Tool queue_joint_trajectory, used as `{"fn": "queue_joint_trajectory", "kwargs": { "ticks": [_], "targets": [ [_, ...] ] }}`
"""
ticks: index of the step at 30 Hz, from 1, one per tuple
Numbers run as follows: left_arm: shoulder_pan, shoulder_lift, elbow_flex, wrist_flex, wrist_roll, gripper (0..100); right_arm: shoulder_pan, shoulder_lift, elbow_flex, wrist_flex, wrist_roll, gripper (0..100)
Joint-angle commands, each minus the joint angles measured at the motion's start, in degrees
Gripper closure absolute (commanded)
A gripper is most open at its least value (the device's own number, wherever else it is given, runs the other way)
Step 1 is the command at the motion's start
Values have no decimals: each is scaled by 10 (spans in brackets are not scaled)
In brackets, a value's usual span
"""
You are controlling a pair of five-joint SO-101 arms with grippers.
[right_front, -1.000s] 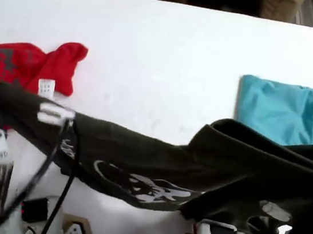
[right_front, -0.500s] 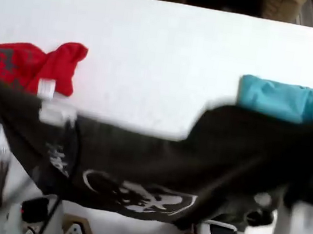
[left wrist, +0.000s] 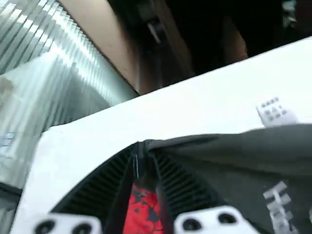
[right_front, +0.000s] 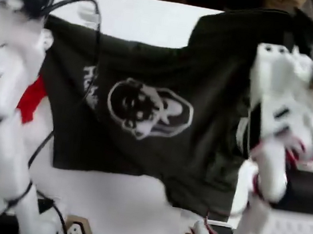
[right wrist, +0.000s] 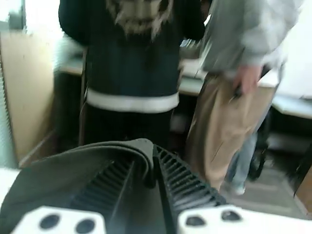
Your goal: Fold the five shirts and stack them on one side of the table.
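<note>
Up in the air over the white bench: 1 black shirt, pulled wide and flat between 2 arms. On its front, a white skull picture, with a few white letters beside it. Left arm at 1 top corner, right arm at the other. Left jaws clamped tight on the shirt's top edge, cloth squeezed thin in the gap. Right jaws clamped on the black shirt too, with a soft fold of dark cloth bunched up over them. Bottom edge hanging loose, lower on the right arm's side. Touching the bench or not: hard to tell. Thin black cable running down in front of the corner near the left arm. Behind that arm, on the bench, 1 red shirt, mostly hidden. Same red shirt peeking out under the left jaws in the left wrist view.
</note>
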Motion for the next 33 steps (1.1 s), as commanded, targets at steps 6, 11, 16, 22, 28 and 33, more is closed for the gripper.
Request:
{"fn": "queue_joint_trajectory", "kwargs": {
  "ticks": [6, 11, 16, 22, 28, 33],
  "targets": [
    [15, 141, -5, -70, 3, 973, -11, 122, 56, -112, 0, 978],
    [12, 201, 0, -58, 3, 973, -11, 175, 59, -95, -2, 978],
    [15, 243, -4, -18, 3, 973, -11, 204, 61, -41, -4, 978],
    [15, 290, 0, -1, -22, 973, -11, 247, 61, 15, 0, 978],
    [15, 312, 0, 69, -52, 973, -12, 243, 61, 91, 0, 978],
    [15, 316, 1, 139, -88, 973, -12, 240, 62, 160, 1, 978]
  ]
}}
